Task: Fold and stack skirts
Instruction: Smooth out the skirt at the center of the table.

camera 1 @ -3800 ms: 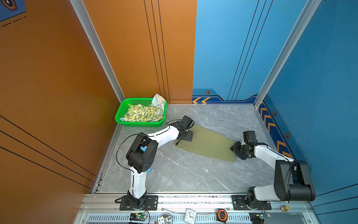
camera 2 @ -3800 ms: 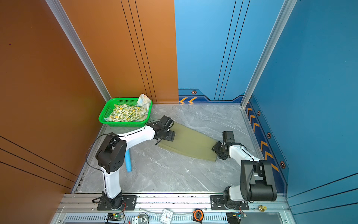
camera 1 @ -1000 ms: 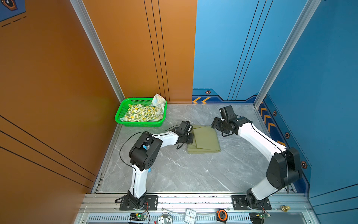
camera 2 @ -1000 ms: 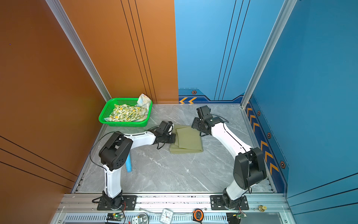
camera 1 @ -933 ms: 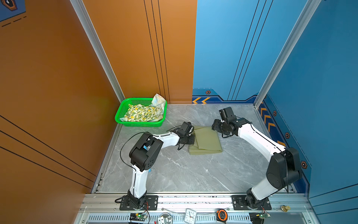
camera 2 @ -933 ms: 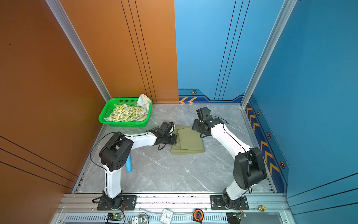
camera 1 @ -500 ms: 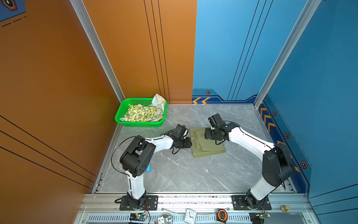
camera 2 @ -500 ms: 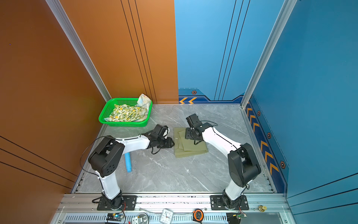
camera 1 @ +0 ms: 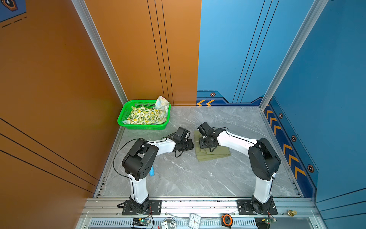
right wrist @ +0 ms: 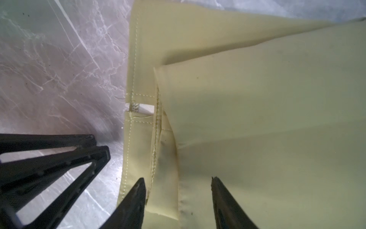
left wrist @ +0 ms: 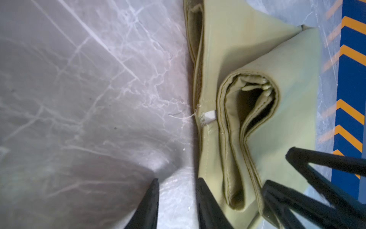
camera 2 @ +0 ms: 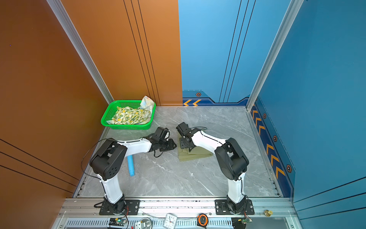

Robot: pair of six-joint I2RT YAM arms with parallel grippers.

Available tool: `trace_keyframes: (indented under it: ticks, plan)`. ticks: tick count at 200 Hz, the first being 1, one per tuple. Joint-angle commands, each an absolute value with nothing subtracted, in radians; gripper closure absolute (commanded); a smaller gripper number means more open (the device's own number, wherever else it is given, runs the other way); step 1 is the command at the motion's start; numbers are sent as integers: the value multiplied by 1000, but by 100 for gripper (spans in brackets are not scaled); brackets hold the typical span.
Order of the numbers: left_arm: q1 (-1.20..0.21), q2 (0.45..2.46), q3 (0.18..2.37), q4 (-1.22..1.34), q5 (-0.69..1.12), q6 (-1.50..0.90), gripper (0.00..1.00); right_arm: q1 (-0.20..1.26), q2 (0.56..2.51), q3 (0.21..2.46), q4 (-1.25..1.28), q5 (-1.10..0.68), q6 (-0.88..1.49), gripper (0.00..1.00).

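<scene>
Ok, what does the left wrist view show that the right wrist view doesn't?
Left wrist only: the blue wall strip with orange chevrons, and the folded layers of the olive-green cloth skirt gaping end-on. Right wrist only: the skirt's top layer viewed flat-on. Both: the skirt, its white tag, the grey marble tabletop, left end effector, right end effector.

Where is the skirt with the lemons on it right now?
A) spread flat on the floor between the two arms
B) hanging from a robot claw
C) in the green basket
C: the lemon skirt lies bunched inside the green basket in the corner by the orange wall.
</scene>
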State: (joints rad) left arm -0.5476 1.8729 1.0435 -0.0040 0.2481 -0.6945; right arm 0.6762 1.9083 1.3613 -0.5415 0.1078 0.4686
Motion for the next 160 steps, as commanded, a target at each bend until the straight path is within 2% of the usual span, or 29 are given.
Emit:
trace_keyframes:
  ticks: [1,82,92,115,128,160]
  plan:
    - [-564,1912,1069,-12,250,-706,67,690,1936,1400,-596,200,442,48]
    - [-582,1979,1118,-18,222,-703,73,687,2017,1416,-604,222,451,61]
    - [-585,1991,1125,-17,214,-701,75,685,2027,1417,-600,217,458,68]
    - [-591,2009,1135,-18,211,-698,84,670,2014,1397,-573,192,478,92]
    - [-595,2018,1135,-18,209,-695,87,656,1995,1375,-545,156,487,100]
    - [-597,2032,1132,-16,207,-695,94,626,1951,1336,-493,66,527,100]
